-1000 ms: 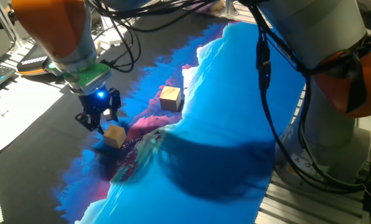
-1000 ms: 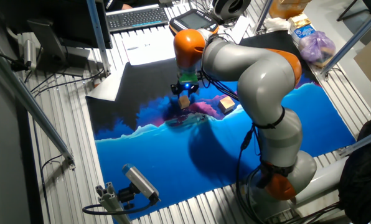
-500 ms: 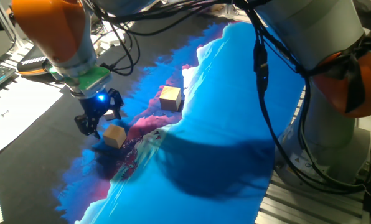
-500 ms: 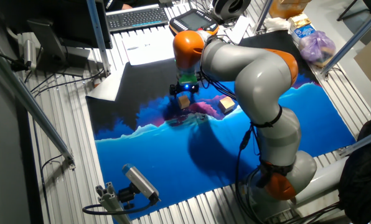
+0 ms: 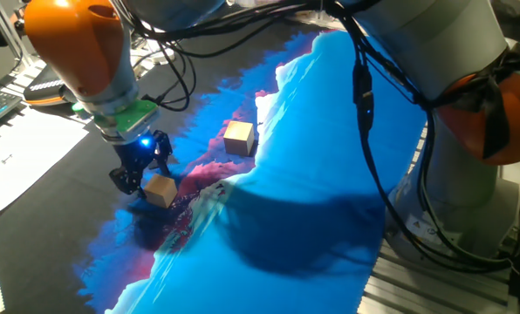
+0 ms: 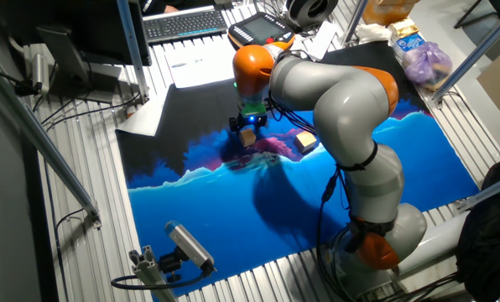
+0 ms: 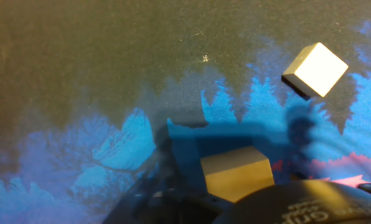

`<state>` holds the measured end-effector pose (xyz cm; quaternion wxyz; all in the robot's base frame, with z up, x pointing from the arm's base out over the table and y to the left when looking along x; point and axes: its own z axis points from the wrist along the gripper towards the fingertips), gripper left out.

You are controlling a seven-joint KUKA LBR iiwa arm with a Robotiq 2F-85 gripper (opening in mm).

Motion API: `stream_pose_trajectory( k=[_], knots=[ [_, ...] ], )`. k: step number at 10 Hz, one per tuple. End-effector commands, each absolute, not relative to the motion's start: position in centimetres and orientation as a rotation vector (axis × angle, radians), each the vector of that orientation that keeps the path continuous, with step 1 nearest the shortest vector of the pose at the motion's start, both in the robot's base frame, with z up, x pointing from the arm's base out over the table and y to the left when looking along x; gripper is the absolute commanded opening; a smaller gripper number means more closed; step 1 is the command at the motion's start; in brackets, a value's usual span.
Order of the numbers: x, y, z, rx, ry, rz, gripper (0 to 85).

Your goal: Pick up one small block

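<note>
The block (image 5: 161,189) sits on the blue-and-black mat (image 5: 312,174), just beside the gripper (image 5: 136,170), whose fingers stand apart above and left of it. Farther off lies a paler cube (image 5: 238,137), then a keyboard (image 6: 183,23).

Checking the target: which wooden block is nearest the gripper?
The small block, right beside the gripper; the paler block sits farther off on the pink patch.

The big grey and orange robot arm (image 5: 400,52) bends over from the 3 o'clock side and reaches toward 9 o'clock. Its orange wrist (image 5: 77,44) points down, with a green ring and a small blue light under it. The black two-finger gripper (image 5: 140,172) hangs low, its fingers spread apart.
</note>
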<state>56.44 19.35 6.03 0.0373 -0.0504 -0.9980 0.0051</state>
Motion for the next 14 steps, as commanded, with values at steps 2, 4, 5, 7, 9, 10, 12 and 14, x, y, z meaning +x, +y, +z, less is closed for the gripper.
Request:
stream_pose_trajectory(
  k=[2,4,5,7,9,10,12,14],
  knots=[
    [56.3,19.4,6.0,-0.138,-3.060,0.017,68.0],
    [56.2,19.4,5.8,-0.124,-3.059,0.024,68.0],
    [56.1,19.5,5.7,-0.113,-3.059,0.028,68.0],
    [56.1,19.5,5.7,-0.043,-3.079,0.042,51.0],
    [56.1,19.4,5.7,0.007,-3.094,0.052,34.0],
    [56.1,19.4,5.7,0.021,-3.095,0.054,34.0],
    [56.3,19.4,6.0,0.069,-3.100,0.061,17.0],
    [56.7,19.1,7.1,0.134,-3.079,0.046,0.0]
  ],
)
